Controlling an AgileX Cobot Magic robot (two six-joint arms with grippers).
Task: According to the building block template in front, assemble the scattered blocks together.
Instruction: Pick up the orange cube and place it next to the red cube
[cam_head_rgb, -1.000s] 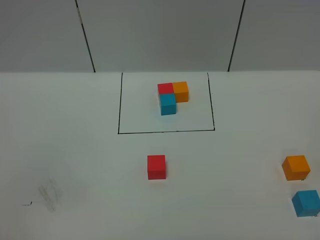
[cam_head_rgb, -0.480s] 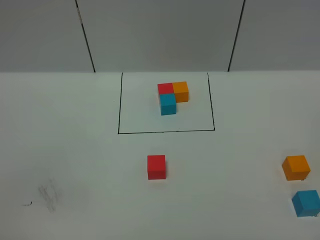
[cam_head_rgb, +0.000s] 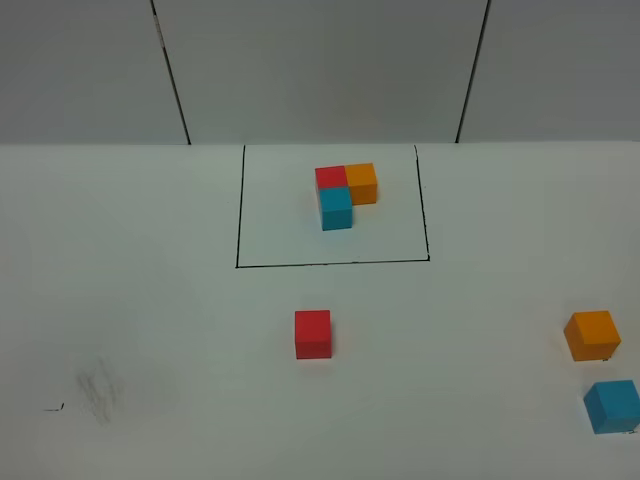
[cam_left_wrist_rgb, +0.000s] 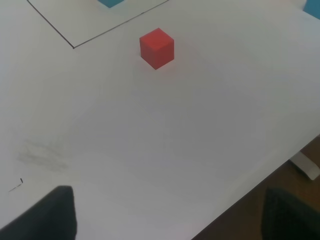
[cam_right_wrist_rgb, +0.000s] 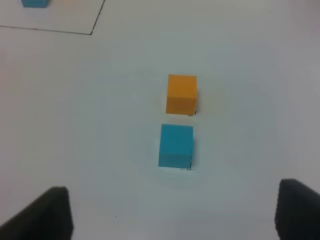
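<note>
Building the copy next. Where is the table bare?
Bare: the stretch between the loose red cube and the loose orange cube; also the white table left of the black-lined rectangle. Crowded: the right edge, where orange sits beside the light blue cube.

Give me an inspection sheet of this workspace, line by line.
Surface: white table, faint grey smudge at front left.
Job's things: template inside the black rectangle; red block alone in front of it; orange block and blue block at far right, close but not touching.
Clutter: nothing seen.
Claws: left claw and right claw open, both empty.
Cables: nothing seen.
Surroundings: grey wall panels with dark seams.
</note>
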